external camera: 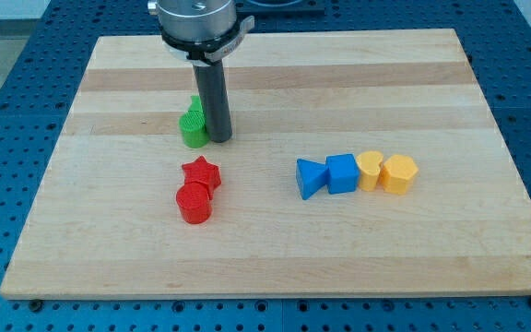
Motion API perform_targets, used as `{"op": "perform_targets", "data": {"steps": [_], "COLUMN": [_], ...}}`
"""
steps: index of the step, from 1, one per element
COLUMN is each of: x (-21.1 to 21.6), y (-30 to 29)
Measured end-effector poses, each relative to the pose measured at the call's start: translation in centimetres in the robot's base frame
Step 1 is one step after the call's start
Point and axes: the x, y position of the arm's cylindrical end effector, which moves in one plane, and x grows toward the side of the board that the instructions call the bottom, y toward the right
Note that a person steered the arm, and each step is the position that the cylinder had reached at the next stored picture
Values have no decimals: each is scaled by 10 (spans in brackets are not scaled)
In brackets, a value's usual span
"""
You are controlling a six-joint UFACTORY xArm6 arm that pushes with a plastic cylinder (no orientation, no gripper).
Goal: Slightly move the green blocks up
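Pale wooden surface (358, 83): my tip (220, 139), a bare rod tool holding nothing, touches the green plastic blocks (193, 124); push upward gently from below.

The arm is reaching down from the view's top, its silver flange partly cut off by the frame edge. The straight dark rod is standing upright below it, and my tip (220, 139) is resting at counter height, left of centre.
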Motion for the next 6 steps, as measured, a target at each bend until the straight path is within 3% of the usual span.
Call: {"op": "perform_targets", "data": {"steps": [2,5,6], "x": [48,47,4], "y": [-6,-58,-37]}}
